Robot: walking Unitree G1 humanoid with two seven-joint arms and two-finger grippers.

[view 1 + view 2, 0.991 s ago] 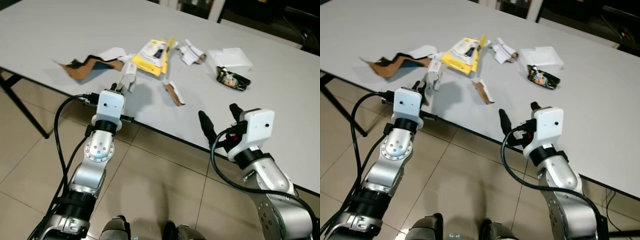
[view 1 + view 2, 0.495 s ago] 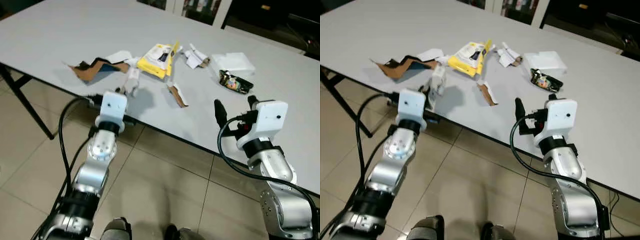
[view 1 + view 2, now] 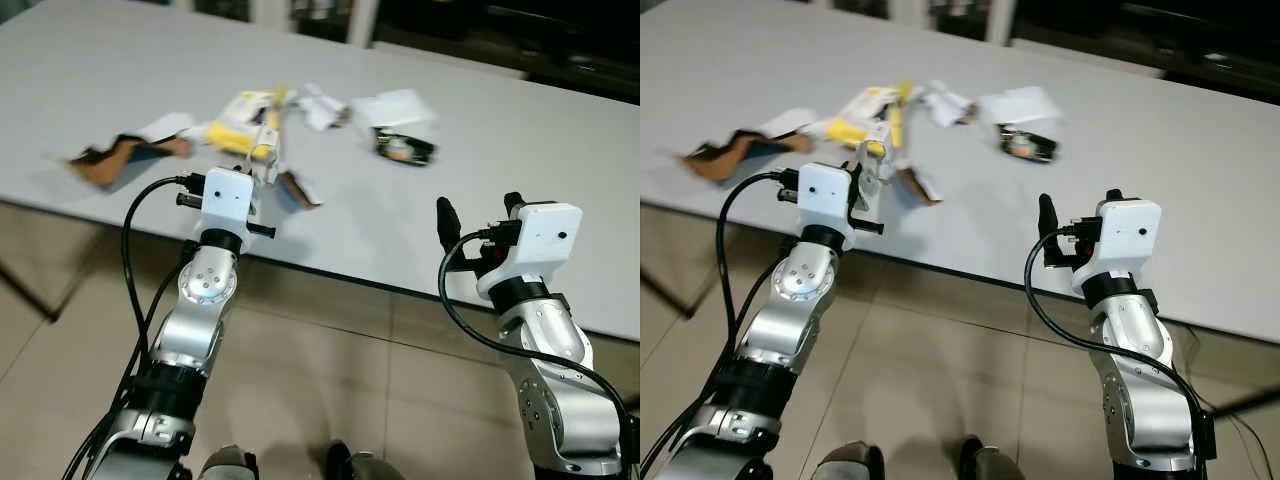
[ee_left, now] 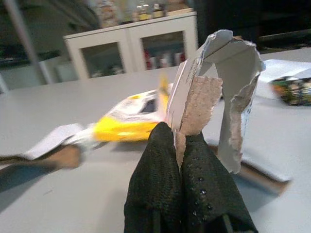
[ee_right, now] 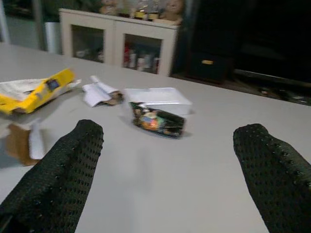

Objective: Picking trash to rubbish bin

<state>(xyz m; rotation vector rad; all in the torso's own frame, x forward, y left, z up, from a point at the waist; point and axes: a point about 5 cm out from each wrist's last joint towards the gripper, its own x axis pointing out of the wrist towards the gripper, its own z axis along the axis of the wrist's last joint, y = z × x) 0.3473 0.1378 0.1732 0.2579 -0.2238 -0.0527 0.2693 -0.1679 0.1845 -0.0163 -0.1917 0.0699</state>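
My left gripper (image 4: pixel 180 150) is shut on a torn scrap of white and brown cardboard (image 4: pixel 218 73), held upright just above the near edge of the grey table (image 3: pixel 520 130). In the left eye view this gripper (image 3: pixel 262 172) sits over the table edge by the litter. Behind it lie a yellow package (image 3: pixel 240 135), a brown cardboard piece (image 3: pixel 110 160), a small brown scrap (image 3: pixel 298 190), crumpled white paper (image 3: pixel 318 108), a dark snack wrapper (image 3: pixel 403 148) and a flat white packet (image 3: pixel 395 107). My right gripper (image 3: pixel 478 208) stands open and holds nothing, in front of the table's near edge.
Beige floor tiles (image 3: pixel 330 390) run under and before the table. A white cabinet with glass doors (image 4: pixel 136 53) and dark furniture (image 5: pixel 243 43) stand beyond the table's far side. The table to the right of the snack wrapper is bare.
The whole picture has slid left as the camera turned. My left gripper stays shut on the cardboard scrap. The right gripper has risen a little and stays open.
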